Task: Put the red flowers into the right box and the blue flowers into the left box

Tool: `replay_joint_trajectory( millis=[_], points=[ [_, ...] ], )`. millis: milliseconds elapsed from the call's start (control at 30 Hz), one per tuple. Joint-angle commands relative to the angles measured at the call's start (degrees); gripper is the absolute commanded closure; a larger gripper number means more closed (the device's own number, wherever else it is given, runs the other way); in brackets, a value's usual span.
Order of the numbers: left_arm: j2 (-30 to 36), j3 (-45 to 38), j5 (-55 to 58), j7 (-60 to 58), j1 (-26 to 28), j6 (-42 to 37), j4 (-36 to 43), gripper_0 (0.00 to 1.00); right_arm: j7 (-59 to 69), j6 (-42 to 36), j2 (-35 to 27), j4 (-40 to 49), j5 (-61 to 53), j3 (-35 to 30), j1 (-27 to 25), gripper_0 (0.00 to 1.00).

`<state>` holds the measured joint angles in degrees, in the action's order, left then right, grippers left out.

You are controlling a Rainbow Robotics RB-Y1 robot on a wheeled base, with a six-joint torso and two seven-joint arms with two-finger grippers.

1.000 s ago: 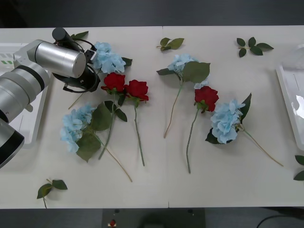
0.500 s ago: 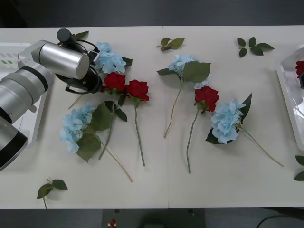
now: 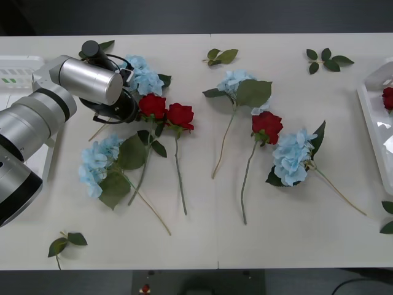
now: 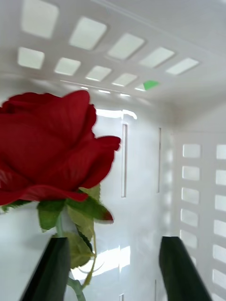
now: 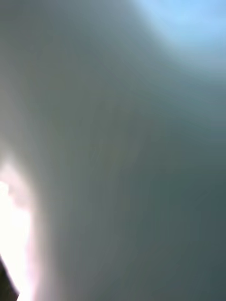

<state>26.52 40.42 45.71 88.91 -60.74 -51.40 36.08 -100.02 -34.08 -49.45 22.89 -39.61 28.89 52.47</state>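
Observation:
Three red flowers lie on the white table. Several blue flowers lie among them, one at the back left, one at the front left, one in the middle and one to the right. My left gripper is low between the back-left blue flower and the nearest rose, under its silver wrist. Another red flower is inside the right box. My right gripper is open there, and the stem passes beside one finger. The left box is at the left edge.
Loose green leaf sprigs lie at the back middle, back right, front left and right edge. The slotted walls of the right box stand close around my right gripper. Bare table shows along the front edge.
My left arm has crept right, closer to the two left roses. A red rose has come into the right box at the right edge.

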Motion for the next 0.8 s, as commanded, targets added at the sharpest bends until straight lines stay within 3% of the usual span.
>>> replay_joint_trajectory(
  millis=[33, 67, 100, 267, 433, 633, 800],
  points=[
    [-0.1, -0.9, 0.3, -2.8, -2.7, -0.3, 0.0, 0.8, -1.0, 0.6, -1.1, 0.0, 0.9, -0.1, 1.2, 0.1],
    [-0.1, -0.9, 0.3, -2.9, -2.7, -0.4, 0.0, 0.99, -1.1, 0.6, -1.2, 0.0, 0.9, -0.1, 1.2, 0.08],
    [-0.1, -0.9, 0.3, -2.9, -2.7, -0.4, 0.0, 1.0, -1.3, 0.6, -1.2, 0.0, 0.6, -0.1, 1.2, 0.06],
    [-0.1, -0.9, 0.3, -2.8, -2.7, -0.3, 0.0, 1.0, -2.7, -1.1, -1.2, 1.6, -3.8, 0.0, 1.2, 0.0],
    [0.0, -1.1, -0.5, -2.9, -2.7, -0.3, 1.1, 1.0, -3.3, -9.7, -2.6, 9.5, -12.8, 0.6, 1.1, 0.0],
    [1.4, -3.2, -1.1, -2.7, -2.7, -0.3, 4.1, 1.0, -3.2, -19.1, -5.9, 22.0, -23.8, 4.2, 1.2, 0.0],
    [4.2, -3.3, -0.7, -2.4, -2.6, -0.3, 8.4, 1.0, -2.4, -21.4, -10.8, 36.3, -30.9, 7.4, -2.1, 0.0]
  ],
)
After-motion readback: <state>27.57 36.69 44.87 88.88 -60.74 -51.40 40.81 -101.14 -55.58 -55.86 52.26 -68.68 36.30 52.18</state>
